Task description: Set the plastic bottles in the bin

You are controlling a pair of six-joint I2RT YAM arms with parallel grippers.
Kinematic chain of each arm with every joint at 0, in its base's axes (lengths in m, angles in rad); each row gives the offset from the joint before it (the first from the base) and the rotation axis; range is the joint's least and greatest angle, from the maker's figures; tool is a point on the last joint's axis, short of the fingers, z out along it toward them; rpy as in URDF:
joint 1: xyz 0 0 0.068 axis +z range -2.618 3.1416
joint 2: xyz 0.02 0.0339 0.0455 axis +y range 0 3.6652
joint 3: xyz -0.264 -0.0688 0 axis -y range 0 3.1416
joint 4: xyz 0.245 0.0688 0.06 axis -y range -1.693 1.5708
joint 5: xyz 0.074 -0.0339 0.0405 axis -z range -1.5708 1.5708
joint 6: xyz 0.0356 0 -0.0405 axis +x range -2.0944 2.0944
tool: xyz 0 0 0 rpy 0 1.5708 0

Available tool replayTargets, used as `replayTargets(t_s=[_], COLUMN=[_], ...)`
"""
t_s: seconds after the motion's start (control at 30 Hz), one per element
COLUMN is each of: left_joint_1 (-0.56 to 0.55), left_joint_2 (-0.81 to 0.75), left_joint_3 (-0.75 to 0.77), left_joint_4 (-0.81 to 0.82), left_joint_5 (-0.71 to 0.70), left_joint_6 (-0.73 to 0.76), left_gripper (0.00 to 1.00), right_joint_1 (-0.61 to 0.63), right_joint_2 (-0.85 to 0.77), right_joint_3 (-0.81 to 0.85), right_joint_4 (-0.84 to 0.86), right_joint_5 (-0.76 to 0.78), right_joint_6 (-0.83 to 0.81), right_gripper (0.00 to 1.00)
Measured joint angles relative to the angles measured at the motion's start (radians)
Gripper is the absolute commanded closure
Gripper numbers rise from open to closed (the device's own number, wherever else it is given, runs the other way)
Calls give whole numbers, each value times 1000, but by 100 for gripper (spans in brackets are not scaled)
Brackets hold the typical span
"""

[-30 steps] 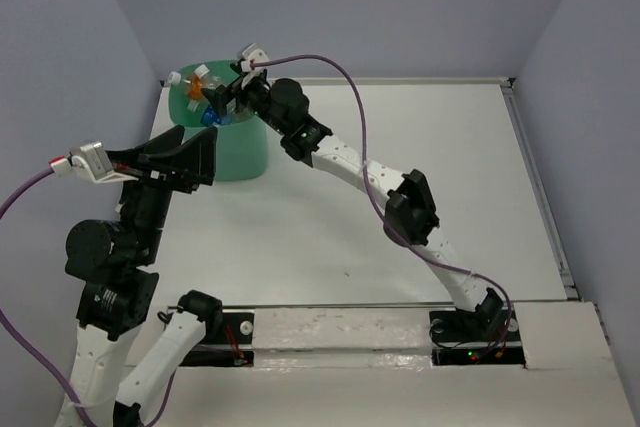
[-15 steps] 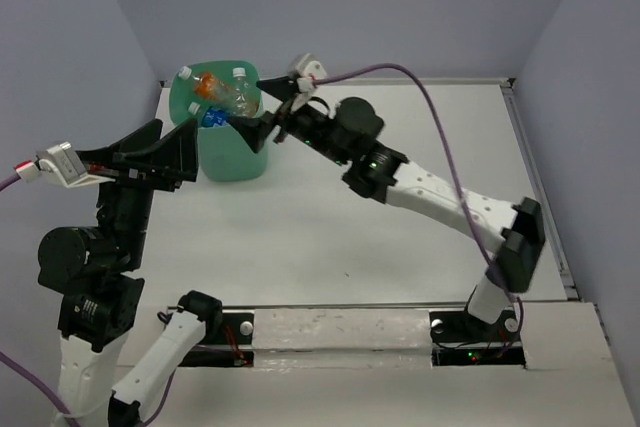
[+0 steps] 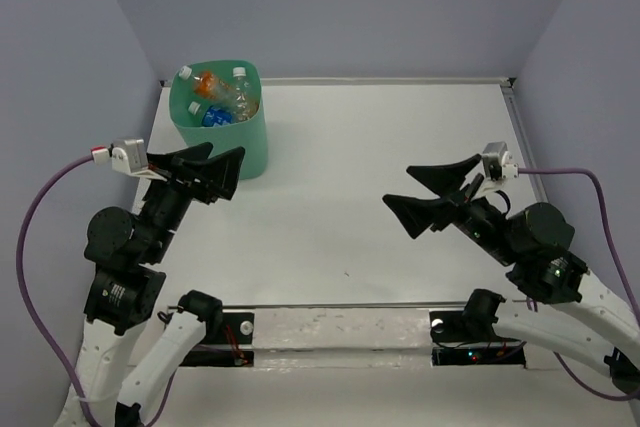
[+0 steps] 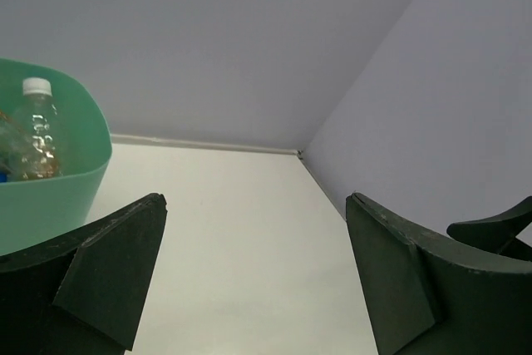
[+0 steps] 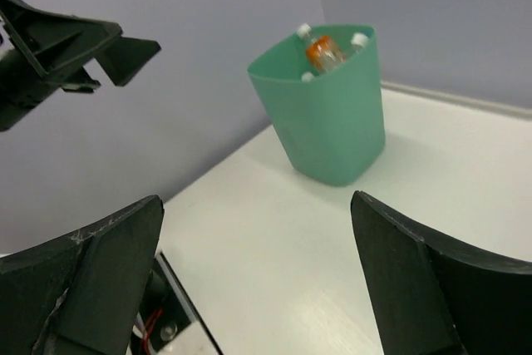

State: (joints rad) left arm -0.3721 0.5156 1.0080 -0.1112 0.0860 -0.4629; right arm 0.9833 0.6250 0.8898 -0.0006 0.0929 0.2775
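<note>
The mint-green bin (image 3: pixel 243 152) stands at the table's far left and holds several plastic bottles: an orange one (image 3: pixel 206 84), a blue-labelled one (image 3: pixel 214 116) and clear ones with white caps (image 3: pixel 241 90). The bin also shows in the right wrist view (image 5: pixel 332 126) with an orange bottle (image 5: pixel 320 51) at its top, and in the left wrist view (image 4: pixel 50 193) with a clear bottle (image 4: pixel 37 130). My left gripper (image 3: pixel 212 166) is open and empty, just near of the bin. My right gripper (image 3: pixel 432 192) is open and empty over the table's right middle.
Grey walls close the table at the back and both sides. A metal rail (image 3: pixel 540 187) runs along the right edge. The arm bases (image 3: pixel 470 327) sit on the near edge. The left gripper's fingers (image 5: pixel 75 39) show in the right wrist view.
My right arm has drawn back from the bin to the near right, its gripper open and empty. My left gripper has come down a little. The bottles lie in the bin.
</note>
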Motion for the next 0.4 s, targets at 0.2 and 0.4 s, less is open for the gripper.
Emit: replayTargets(t_s=[0.2,0.4], left_joint_1=[0,0], left_joint_2=[-41,-48], left_joint_3=[-92,-149], left_joint_4=[-16,-12], left_joint_5=[56,71], left_joint_6=[-26,-37], left_gripper=[1,1], right_joint_1=[0,0], right_joint_2=[-179,-299], right_joint_3=[-73,-77], right_joint_4=[-236,-377], right_joint_5=[54,101], right_joint_6=[45,59], right_gripper=[0,0])
